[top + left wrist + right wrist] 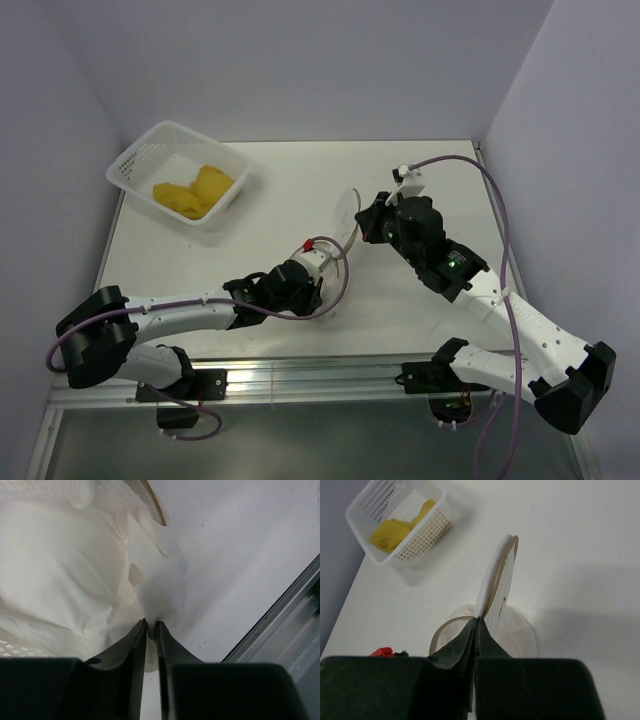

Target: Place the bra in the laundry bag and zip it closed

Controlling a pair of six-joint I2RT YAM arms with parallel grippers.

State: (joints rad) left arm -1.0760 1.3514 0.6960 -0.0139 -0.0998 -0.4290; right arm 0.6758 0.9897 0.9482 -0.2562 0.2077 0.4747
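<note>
The laundry bag [517, 632] sits near the table's middle as a white mesh pouch with a tan hoop rim [156, 507]. Its round flap lid [501, 575] stands upright, and my right gripper [477, 620] is shut on the lid's edge. My left gripper [151, 625] reaches into the bag's near side. Its jaws are pinched on a thin white sheet of the bag's fabric [155, 575]. The yellow bra [193, 190] lies in the white basket [165, 130] at the far left, apart from both grippers.
The perforated basket [425, 535] stands by the left wall at the table's back corner. A metal rail [280, 625] runs along the near table edge, close behind my left gripper. Grey walls close in the left, back and right sides.
</note>
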